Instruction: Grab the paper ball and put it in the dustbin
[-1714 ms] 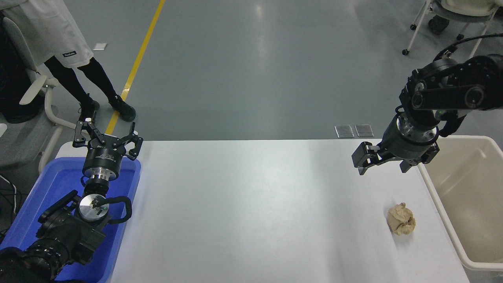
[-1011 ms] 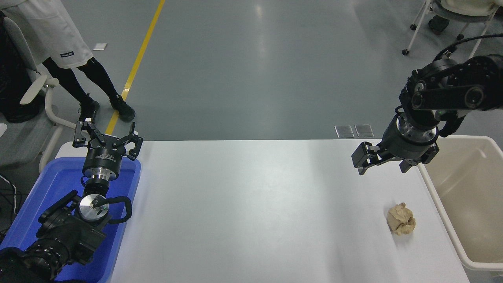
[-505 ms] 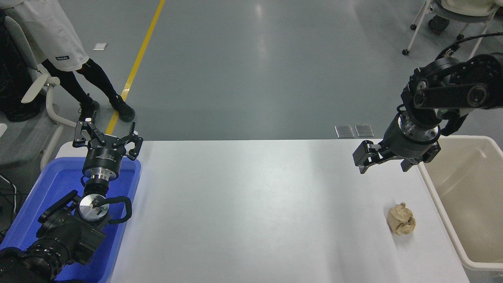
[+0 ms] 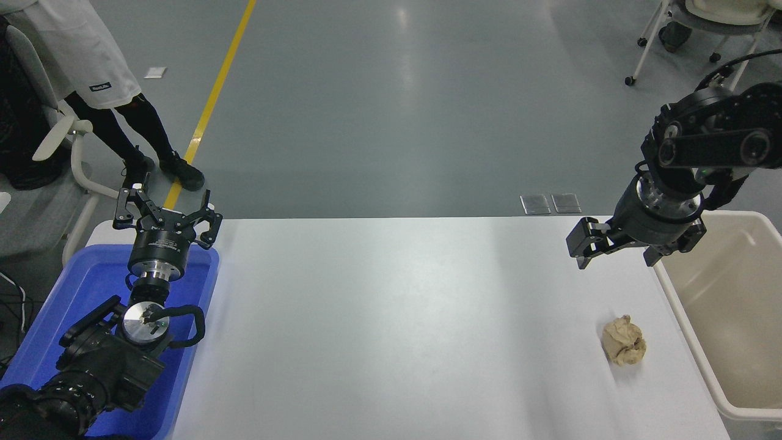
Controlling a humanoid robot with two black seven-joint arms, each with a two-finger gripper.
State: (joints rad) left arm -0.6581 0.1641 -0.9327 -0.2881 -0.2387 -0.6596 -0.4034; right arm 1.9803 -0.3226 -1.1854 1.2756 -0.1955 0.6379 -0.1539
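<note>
The tan paper ball (image 4: 624, 340) lies on the white table (image 4: 391, 330) near its right side, touched by nothing. Right of it, past the table edge, stands the cream dustbin (image 4: 690, 324), its inside showing nothing. My right gripper (image 4: 617, 258) hangs open above the table's far right part, beyond the ball and beside the dustbin's far left corner, with nothing between its fingers. My left gripper (image 4: 165, 211) is parked open over the far end of the blue tub at the left.
A bright blue tub (image 4: 73, 305) sits at the table's left edge under my left arm. A person's legs (image 4: 140, 134) stand on the floor at the far left beside a chair. Another chair (image 4: 702, 24) stands at the top right.
My right gripper has shifted to the right, toward the dustbin, staying open. The paper ball and my left arm have not moved. The person at the far left shifted a foot.
</note>
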